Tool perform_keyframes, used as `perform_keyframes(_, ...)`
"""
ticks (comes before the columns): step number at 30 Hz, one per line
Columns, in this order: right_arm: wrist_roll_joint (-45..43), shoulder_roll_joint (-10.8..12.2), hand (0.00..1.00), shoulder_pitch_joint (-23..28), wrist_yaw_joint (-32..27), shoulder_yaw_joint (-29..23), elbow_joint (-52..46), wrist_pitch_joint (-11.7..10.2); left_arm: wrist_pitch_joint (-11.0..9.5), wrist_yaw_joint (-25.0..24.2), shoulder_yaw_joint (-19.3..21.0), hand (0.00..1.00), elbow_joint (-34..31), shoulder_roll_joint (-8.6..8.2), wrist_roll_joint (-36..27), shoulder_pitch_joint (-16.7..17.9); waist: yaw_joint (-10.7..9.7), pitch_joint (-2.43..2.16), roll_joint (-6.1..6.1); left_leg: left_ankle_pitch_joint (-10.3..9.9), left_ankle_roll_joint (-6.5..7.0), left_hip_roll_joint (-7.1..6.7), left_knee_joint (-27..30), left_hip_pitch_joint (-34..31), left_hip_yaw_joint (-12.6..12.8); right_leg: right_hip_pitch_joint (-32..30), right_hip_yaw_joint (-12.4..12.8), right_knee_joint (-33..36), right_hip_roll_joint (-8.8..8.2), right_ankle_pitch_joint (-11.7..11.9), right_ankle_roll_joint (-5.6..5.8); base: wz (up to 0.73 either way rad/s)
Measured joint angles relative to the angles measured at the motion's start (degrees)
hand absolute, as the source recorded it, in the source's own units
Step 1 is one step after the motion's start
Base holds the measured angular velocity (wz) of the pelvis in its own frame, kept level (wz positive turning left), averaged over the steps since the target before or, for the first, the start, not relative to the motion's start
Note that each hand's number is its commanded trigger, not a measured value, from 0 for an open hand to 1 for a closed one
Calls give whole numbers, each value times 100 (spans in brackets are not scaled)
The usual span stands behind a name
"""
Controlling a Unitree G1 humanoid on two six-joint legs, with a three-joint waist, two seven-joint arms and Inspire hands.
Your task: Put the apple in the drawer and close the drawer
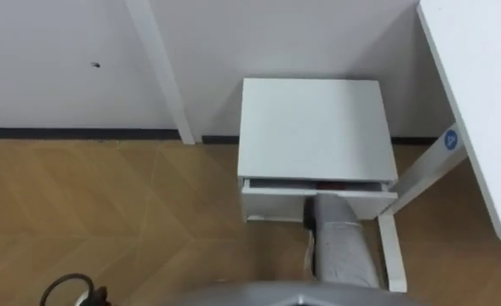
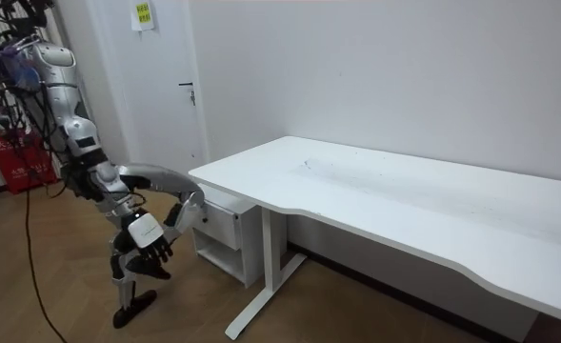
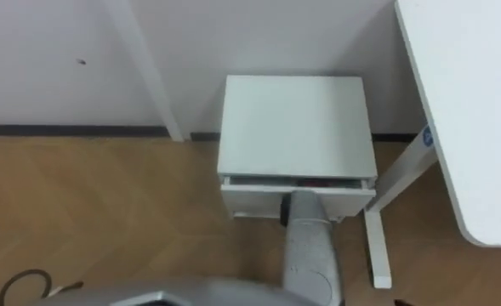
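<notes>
A small white drawer cabinet (image 1: 314,127) stands on the floor against the wall, beside the desk's leg. Its top drawer (image 1: 271,202) is out by a narrow gap, and a dark reddish thing (image 1: 331,184) shows in that gap; I cannot tell whether it is the apple. My right arm reaches forward and down, and my right hand (image 1: 311,212) is out of sight in both eye views. In the room view I bend forward towards the cabinet, the right hand (image 2: 192,211) hangs fingers down, short of the drawer, and my left hand (image 2: 147,233) hangs relaxed by my legs.
A white desk (image 1: 480,102) overhangs on the right, and its leg and foot (image 1: 392,255) stand right next to the cabinet. A white door frame (image 1: 161,68) runs down the wall to the left. Wooden floor (image 1: 105,221) spreads out to the left of the cabinet.
</notes>
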Motion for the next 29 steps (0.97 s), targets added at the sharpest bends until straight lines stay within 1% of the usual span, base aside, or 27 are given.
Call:
perform_keyframes(1, 172, -18, 0, -13, -6, 8, 18, 71, 7, 0, 26, 0, -28, -3, -4, 92, -11, 15, -5, -35, -16, -4, 40, -15, -12, 278, 60, -443, -43, -6, 16, 14)
perform_keyframes(2, 335, -41, 0, -30, -20, -9, 24, 133, 3, -3, 32, 0, -47, -7, -3, 159, -63, 12, -46, -31, -26, -32, 43, -18, -88, 867, 39, -1396, -168, -25, 70, 20)
perform_keyframes(3, 392, -45, 0, -32, -34, -20, 25, 173, 7, 0, 35, 0, -48, -5, -2, 217, -84, 15, -70, -25, -41, -39, 38, -6, -121, 1243, 14, -2051, -211, -44, 112, 28)
perform_keyframes(4, 487, -44, 0, -38, -56, -19, 39, 218, 11, 13, 38, 0, -91, 11, 20, 353, -83, 30, -156, -15, -129, -113, -10, 37, -199, 2070, -70, -3582, -236, -91, 189, 18)
perform_keyframes(5, 508, -46, 0, -53, -94, -33, 38, 264, 16, 25, 43, 0, -106, 4, 22, 474, -68, 31, -260, 13, -293, -174, -130, 101, -225, 2927, -169, -5083, -227, -117, 223, 9)
perform_keyframes(6, 511, -37, 0, -77, -156, -27, 37, 288, 54, 33, 40, 0, -80, 0, 7, 517, 7, 21, -361, 123, -479, -229, -411, 203, -229, 3655, -185, -6471, -122, -175, 256, 0)
perform_keyframes(7, 511, -38, 0, -96, -190, -27, 29, 302, 77, 44, 40, 0, -81, -6, -12, 512, 54, 13, -400, 193, -596, -236, -566, 246, -228, 3947, -171, -7076, -32, -191, 268, -12)
perform_keyframes(8, 491, -37, 0, -179, -250, -21, 21, 317, 81, 103, 37, 0, -125, -6, -15, 499, 165, -16, -486, 348, -839, -249, -879, 306, -220, 4364, -162, -8054, 128, -212, 289, -11)
perform_keyframes(9, 486, -37, 0, -232, -282, -21, 20, 316, 85, 131, 33, 0, -162, 2, -15, 472, 204, -40, -484, 427, -884, -249, -998, 308, -220, 4540, -138, -8508, 197, -213, 290, -10)
perform_keyframes(10, 486, -38, 0, -366, -365, -23, 30, 314, 79, 188, 29, 0, -232, 32, -25, 388, 269, -25, -564, 537, -754, -262, -1153, 297, -220, 4867, -82, -9277, 302, -209, 292, -8)
perform_keyframes(11, 512, -35, 0, -510, -402, -28, 33, 307, 76, 267, 27, 0, -234, 54, -54, 286, 349, -30, -687, 580, -685, -301, -1239, 299, -196, 5121, -34, -9897, 322, -173, 294, -11)
perform_keyframes(12, 514, -35, 0, -584, -406, -31, 33, 288, 76, 292, 26, 0, -234, 59, -71, 243, 387, -43, -743, 582, -682, -311, -1263, 305, -159, 5211, 13, -10130, 327, -127, 260, -17)
perform_keyframes(13, 523, -33, 0, -715, -405, -31, 34, 215, 65, 335, 24, 0, -232, 55, -74, 162, 416, -52, -809, 582, -682, -317, -1270, 316, -121, 5352, 79, -10439, 340, 35, 248, -11)
perform_keyframes(14, 546, -32, 0, -852, -402, -32, 25, 99, 33, 340, 22, 0, -203, 45, -84, 70, 415, -43, -831, 591, -666, -320, -1299, 362, -99, 5429, 79, -10536, 339, 283, 245, -8)
perform_keyframes(15, 528, -33, 0, -914, -396, -31, 22, 52, 10, 341, 23, 0, -199, 38, -86, 65, 424, -42, -831, 591, -665, -323, -1324, 388, -83, 5434, 73, -10524, 335, 302, 260, -6)
perform_keyframes(16, 474, -26, 0, -1000, -358, -29, 20, -20, -52, 343, 25, 0, -203, 34, -85, 8, 431, -45, -809, 593, -664, -320, -1370, 428, -81, 5453, 61, -10525, 341, 269, 271, -8)
perform_keyframes(17, 455, -12, 0, -1053, -308, -29, 18, -88, -101, 355, 32, 0, -206, 34, -85, -54, 439, -34, -783, 594, -662, -320, -1378, 467, -63, 5499, 61, -10528, 340, 205, 292, -7)
perform_keyframes(19, 452, 4, 0, -1054, -185, -17, 27, -126, -156, 355, 33, 0, -206, 33, -80, -71, 482, -33, -753, 601, -649, -323, -1402, 509, -45, 5562, 49, -10525, 339, 95, 265, -7)
perform_keyframes(21, 463, 54, 0, -1046, -108, -16, 64, -108, -155, 342, 53, 0, -205, 22, -72, -62, 525, -26, -743, 601, -649, -323, -1403, 549, -45, 5607, 38, -10529, 353, -11, 247, -6)
perform_keyframes(22, 482, 89, 0, -998, -55, -16, 70, -97, -153, 328, 80, 0, -204, -3, -71, -50, 527, -21, -735, 600, -647, -315, -1412, 551, -59, 5610, 29, -10530, 399, -60, 242, 0)
perform_keyframes(24, 517, 125, 0, -960, 6, -16, 85, -60, -152, 288, 93, 0, -204, -55, -72, -39, 524, 0, -712, 592, -577, -276, -1426, 547, -95, 5607, -23, -10532, 446, -103, 200, 2)
perform_keyframes(25, 530, 143, 0, -928, 11, -14, 101, -56, -152, 237, 92, 0, -206, -85, -69, -36, 523, 13, -679, 571, -448, -246, -1454, 548, -105, 5605, -99, -10533, 483, -149, 178, 0)
perform_keyframes(26, 546, 166, 0, -905, 20, -14, 110, -52, -151, 209, 92, 0, -205, -108, -72, -31, 523, 27, -653, 541, -371, -214, -1455, 546, -104, 5604, -118, -10533, 521, -190, 159, 0)
perform_keyframes(27, 566, 177, 0, -890, 33, -13, 107, -52, -151, 202, 92, 0, -205, -118, -68, -12, 525, 24, -644, 541, -372, -203, -1456, 547, -104, 5604, -123, -10534, 530, -201, 148, 0)
perform_keyframes(29, 669, 181, 0, -833, 78, -12, 104, -53, -151, 179, 92, 0, -206, -186, -45, 48, 519, -3, -609, 538, -405, -188, -1467, 553, -107, 5610, -143, -10533, 540, -253, 95, 0)
